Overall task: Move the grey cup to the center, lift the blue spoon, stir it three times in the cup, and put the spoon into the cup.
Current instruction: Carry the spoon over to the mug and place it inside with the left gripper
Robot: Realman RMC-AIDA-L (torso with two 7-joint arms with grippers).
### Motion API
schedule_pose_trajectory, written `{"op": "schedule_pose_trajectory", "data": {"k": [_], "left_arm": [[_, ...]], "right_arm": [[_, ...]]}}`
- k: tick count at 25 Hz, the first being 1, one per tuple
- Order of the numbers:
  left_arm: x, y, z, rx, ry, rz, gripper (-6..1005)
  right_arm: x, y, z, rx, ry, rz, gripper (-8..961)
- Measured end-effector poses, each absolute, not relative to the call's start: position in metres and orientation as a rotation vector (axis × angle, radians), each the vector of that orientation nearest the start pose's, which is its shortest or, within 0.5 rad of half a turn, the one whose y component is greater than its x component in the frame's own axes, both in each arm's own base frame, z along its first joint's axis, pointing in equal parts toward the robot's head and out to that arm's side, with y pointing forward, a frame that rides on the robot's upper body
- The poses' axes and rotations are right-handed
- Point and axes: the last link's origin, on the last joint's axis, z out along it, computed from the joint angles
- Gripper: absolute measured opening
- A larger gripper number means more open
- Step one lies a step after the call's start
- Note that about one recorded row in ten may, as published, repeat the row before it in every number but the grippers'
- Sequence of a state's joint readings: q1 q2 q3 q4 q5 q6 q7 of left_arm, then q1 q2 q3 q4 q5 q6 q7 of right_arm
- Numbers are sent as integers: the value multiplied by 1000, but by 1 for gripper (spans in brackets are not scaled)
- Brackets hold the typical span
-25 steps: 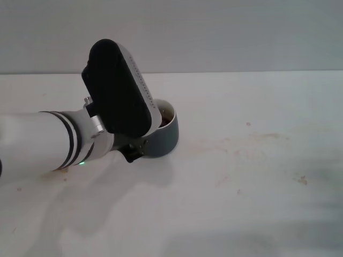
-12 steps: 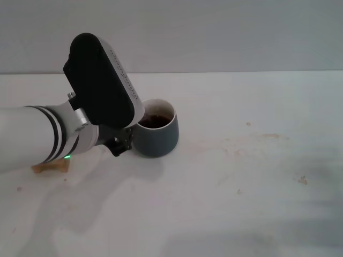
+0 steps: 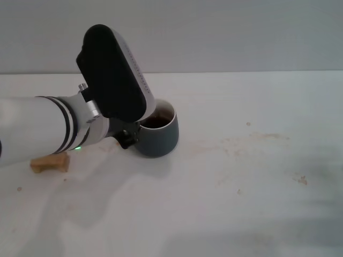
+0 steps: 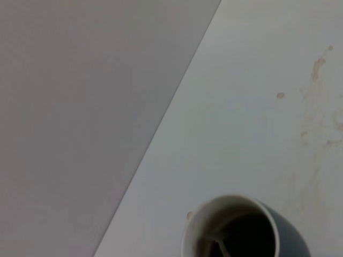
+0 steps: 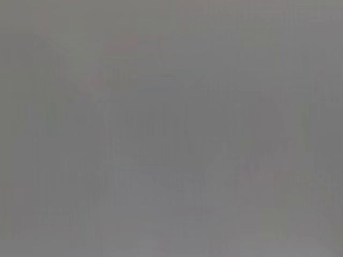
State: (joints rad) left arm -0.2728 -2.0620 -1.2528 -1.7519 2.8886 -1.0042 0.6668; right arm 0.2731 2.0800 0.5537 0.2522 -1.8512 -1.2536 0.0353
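Observation:
The grey cup [image 3: 159,136] stands on the white table left of the middle, with dark liquid inside. My left arm comes in from the left, and its black wrist housing covers the cup's left rim. My left gripper [image 3: 128,138] is at the cup's left side, mostly hidden behind the housing. In the left wrist view the cup [image 4: 286,235] lies just below the camera, with its white inside and dark liquid showing. A thin pale shape [image 4: 217,245] stands in the liquid; I cannot tell whether it is the blue spoon. The spoon shows nowhere else. My right gripper is out of view.
A tan wooden block [image 3: 49,163] lies on the table under my left forearm. The white table [image 3: 257,176] carries faint brown stains to the right of the cup. A grey wall [image 3: 225,32] runs along the back edge. The right wrist view shows only plain grey.
My left wrist moved slightly left, then back right, staying over the cup's left rim. The cup stayed about where it was. The wooden block came into view.

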Motion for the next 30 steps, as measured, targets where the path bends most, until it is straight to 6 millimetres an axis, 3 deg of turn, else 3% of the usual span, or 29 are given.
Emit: {"op": "schedule_pose_trajectory", "data": {"k": [12, 20, 30], "left_arm": [[-131, 316, -30, -2408, 27, 340, 180], [-144, 311, -22, -2396, -31, 359, 180], [-159, 323, -12, -2360, -66, 397, 181]], "right_arm": [[364, 272, -14, -1406, 647, 628, -1], [364, 272, -14, -1406, 648, 628, -1], [363, 273, -14, -1407, 647, 632, -1]]}}
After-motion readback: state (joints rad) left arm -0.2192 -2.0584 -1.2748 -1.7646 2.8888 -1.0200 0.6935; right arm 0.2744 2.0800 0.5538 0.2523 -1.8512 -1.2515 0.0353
